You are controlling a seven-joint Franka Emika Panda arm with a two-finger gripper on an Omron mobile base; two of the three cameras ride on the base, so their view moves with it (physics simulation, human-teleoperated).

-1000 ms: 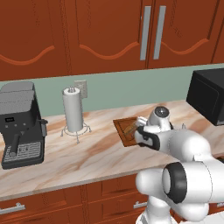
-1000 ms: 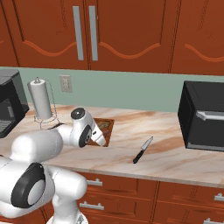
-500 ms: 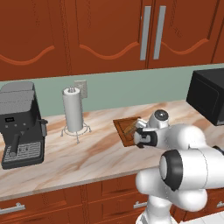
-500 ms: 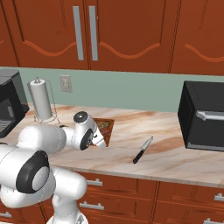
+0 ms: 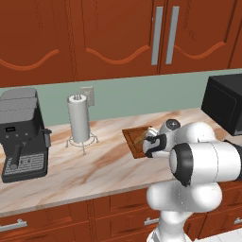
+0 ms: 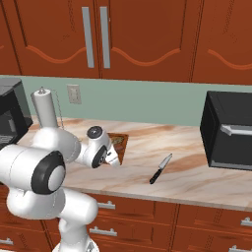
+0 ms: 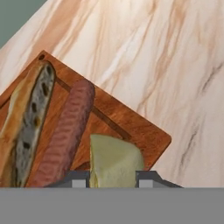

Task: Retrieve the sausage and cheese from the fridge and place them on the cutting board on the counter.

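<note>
The square wooden cutting board (image 7: 131,127) lies on the marbled counter (image 5: 94,165). On it lies the reddish-brown sausage (image 7: 65,135), stretched out beside a long speckled bread loaf (image 7: 26,118). The pale yellow cheese (image 7: 114,159) is a wedge at the board's near corner, and my gripper (image 7: 113,178) is shut on it, a fingertip (image 7: 78,178) at each side. In the base views the gripper (image 5: 150,144) (image 6: 112,156) hangs low over the cutting board (image 5: 134,139) (image 6: 120,142). The fridge is out of view.
A paper-towel stand (image 5: 79,118) and a grey coffee machine (image 5: 21,132) stand left of the board. A black microwave (image 6: 229,130) sits at the right end. A black-handled knife (image 6: 160,168) lies on the counter between board and microwave.
The hand has stayed over the board with the cheese between its fingers. The arm's elbow has risen higher above the base in both base views.
</note>
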